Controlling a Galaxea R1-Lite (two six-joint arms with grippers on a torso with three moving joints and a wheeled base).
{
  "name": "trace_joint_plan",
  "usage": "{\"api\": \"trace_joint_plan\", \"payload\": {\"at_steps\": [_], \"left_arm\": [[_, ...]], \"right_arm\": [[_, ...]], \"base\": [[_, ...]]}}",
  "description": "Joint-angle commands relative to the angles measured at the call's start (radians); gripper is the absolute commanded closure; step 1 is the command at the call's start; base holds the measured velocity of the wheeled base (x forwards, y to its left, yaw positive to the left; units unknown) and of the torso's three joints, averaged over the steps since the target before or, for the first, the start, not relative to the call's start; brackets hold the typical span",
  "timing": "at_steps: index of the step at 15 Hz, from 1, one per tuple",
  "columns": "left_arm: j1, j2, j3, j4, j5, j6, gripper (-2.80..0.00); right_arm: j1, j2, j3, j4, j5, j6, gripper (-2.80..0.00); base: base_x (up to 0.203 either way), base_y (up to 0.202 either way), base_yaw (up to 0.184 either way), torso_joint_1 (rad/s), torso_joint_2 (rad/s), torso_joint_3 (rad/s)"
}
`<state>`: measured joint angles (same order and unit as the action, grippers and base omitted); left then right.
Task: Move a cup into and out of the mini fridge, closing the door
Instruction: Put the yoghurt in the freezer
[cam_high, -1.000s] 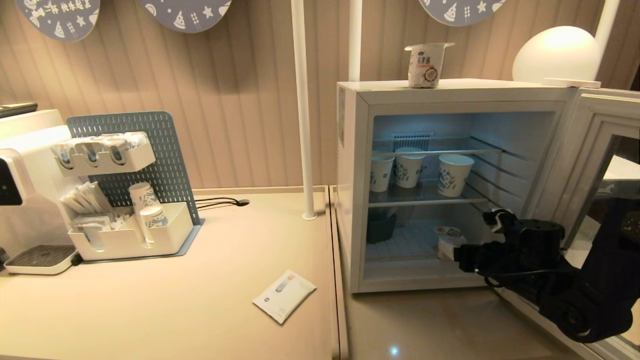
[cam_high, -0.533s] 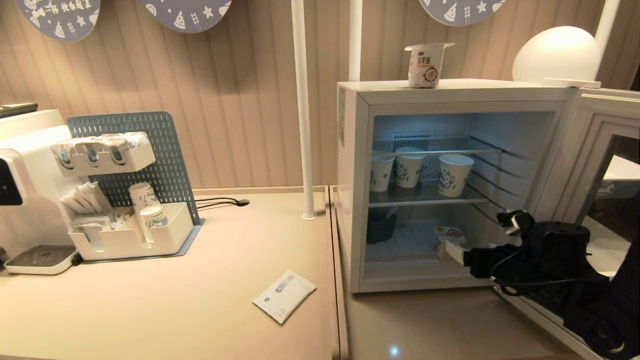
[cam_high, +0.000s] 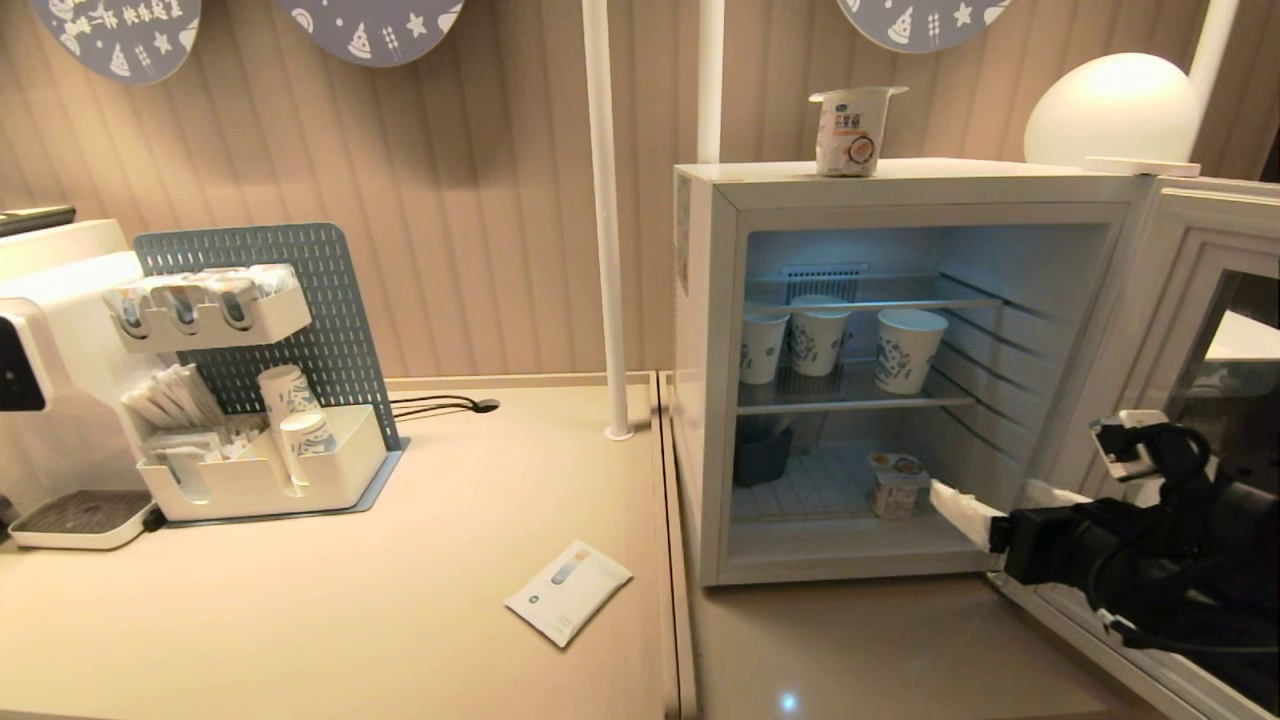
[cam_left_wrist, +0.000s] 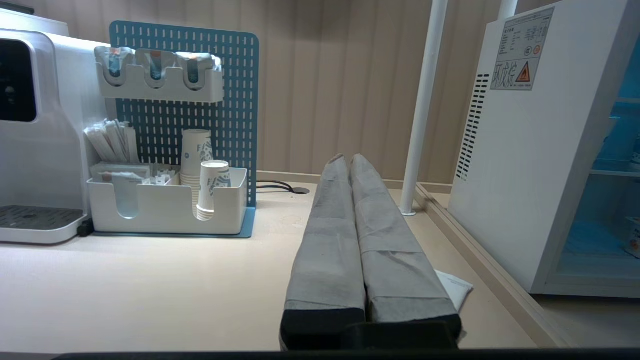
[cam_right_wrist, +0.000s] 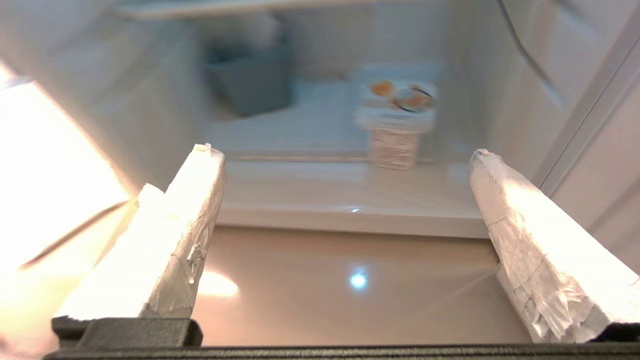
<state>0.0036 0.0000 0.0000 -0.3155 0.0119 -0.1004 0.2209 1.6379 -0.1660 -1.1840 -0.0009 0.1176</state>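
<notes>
The white mini fridge (cam_high: 712, 380) stands on the counter with its door (cam_high: 1180, 290) swung wide open to the right. A small yogurt cup (cam_high: 897, 485) stands on the fridge floor, also visible in the right wrist view (cam_right_wrist: 397, 120). My right gripper (cam_high: 990, 497) hovers just outside the fridge's lower right corner, open and empty (cam_right_wrist: 345, 152), apart from the cup. My left gripper (cam_left_wrist: 345, 159) is shut on nothing, parked low over the counter left of the fridge (cam_left_wrist: 525, 165).
Three paper cups (cam_high: 910, 348) stand on the middle wire shelf. Another yogurt cup (cam_high: 850, 128) and a dome lamp (cam_high: 1112, 108) sit on the fridge top. A white packet (cam_high: 568, 590), a pole (cam_high: 603, 220), a cup organiser (cam_high: 270, 470) and a coffee machine (cam_high: 50, 330) occupy the counter.
My right arm has pulled back out of the fridge toward the right with its gripper open. The yogurt cup on the fridge floor has stayed put and now shows fully.
</notes>
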Motion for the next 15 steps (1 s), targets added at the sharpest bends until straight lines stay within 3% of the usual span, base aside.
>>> {"api": "trace_joint_plan", "payload": {"at_steps": [1,4,6,8,11,15], "left_arm": [[0.000,0.002,0.040,-0.003,0.000,-0.001,0.00],[0.001,0.002,0.040,-0.002,0.000,-0.001,0.00],[-0.001,0.002,0.040,-0.002,0.000,-0.001,0.00],[0.000,0.002,0.040,-0.002,0.000,-0.001,0.00],[0.001,0.002,0.040,-0.002,0.000,-0.001,0.00],[0.001,0.002,0.040,-0.002,0.000,-0.001,0.00]], "right_arm": [[0.029,-0.229,0.021,0.070,-0.001,0.001,-2.80],[0.054,-0.560,-0.064,0.434,0.001,0.005,-2.80],[0.072,-0.752,-0.237,0.792,0.007,0.011,-2.80],[0.085,-0.841,-0.427,1.019,0.012,0.016,-2.80],[0.095,-0.842,-0.615,1.169,0.019,0.019,-2.80],[0.126,-0.695,-0.764,1.186,0.020,0.018,-2.80]], "base": [[0.000,0.000,0.000,0.000,0.00,0.000],[0.000,0.000,0.000,0.000,0.00,0.000],[0.000,0.000,0.000,0.000,0.00,0.000],[0.000,0.000,0.000,0.000,0.00,0.000],[0.000,0.000,0.000,0.000,0.00,0.000],[0.000,0.000,0.000,0.000,0.00,0.000]]}}
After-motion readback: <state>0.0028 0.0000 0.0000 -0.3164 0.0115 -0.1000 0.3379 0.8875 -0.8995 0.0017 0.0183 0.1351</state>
